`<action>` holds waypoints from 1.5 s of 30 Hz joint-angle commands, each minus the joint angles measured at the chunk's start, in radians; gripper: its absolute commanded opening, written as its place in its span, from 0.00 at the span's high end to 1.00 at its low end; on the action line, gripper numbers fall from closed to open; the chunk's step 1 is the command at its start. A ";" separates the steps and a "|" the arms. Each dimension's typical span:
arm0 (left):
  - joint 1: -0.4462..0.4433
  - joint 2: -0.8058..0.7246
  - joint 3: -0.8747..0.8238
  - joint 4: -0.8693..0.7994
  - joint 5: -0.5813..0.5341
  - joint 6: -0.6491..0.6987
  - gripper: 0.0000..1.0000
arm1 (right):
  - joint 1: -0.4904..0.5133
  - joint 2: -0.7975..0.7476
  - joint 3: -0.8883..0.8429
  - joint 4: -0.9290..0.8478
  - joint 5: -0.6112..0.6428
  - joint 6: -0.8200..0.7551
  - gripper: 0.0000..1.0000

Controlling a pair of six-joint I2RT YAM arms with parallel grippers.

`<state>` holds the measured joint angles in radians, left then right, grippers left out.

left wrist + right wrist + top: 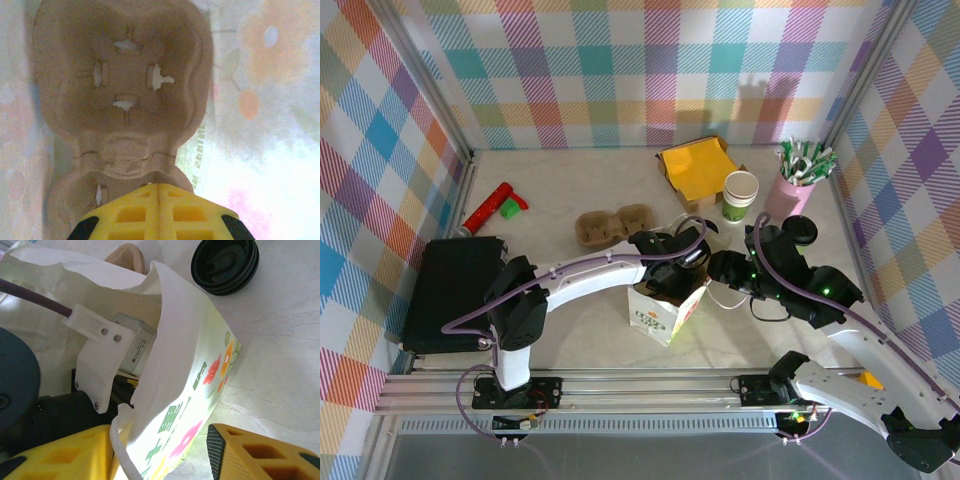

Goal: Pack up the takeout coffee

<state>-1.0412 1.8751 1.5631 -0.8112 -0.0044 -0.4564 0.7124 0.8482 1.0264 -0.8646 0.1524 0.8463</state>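
Early days: left gripper [159,192] is shut above the cardboard tray [125,85] inside the bag [185,390], right gripper [157,436] straddles the rim half-open, and the cup [740,195] and lid [225,265] sit unpacked outside.

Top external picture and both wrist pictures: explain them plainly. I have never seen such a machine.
Two robot arms are bolted at the table's near edge. The top picture looks down from above; the other two come from cameras on the wrists. On the table: a printed paper bag, a white-green coffee cup, its black lid, a pink cup of sticks, a pulp cup carrier. The left fingers are shut, close to a brown carrier, with nothing between them. The right fingers stand apart, either side of the bag's wall.
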 commanded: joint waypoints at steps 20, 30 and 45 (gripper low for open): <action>0.003 -0.197 0.133 -0.009 0.070 -0.002 0.95 | -0.006 -0.004 -0.005 -0.016 0.022 -0.027 0.46; 0.004 -0.282 0.169 -0.012 0.044 0.020 0.91 | -0.004 -0.009 -0.008 -0.017 0.027 -0.024 0.46; 0.076 -0.417 0.207 -0.101 -0.102 0.097 0.65 | -0.006 -0.015 0.123 -0.094 0.116 -0.011 0.20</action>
<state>-0.9932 1.5051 1.7870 -0.8703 -0.0486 -0.3843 0.7124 0.8486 1.0885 -0.9211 0.2119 0.8280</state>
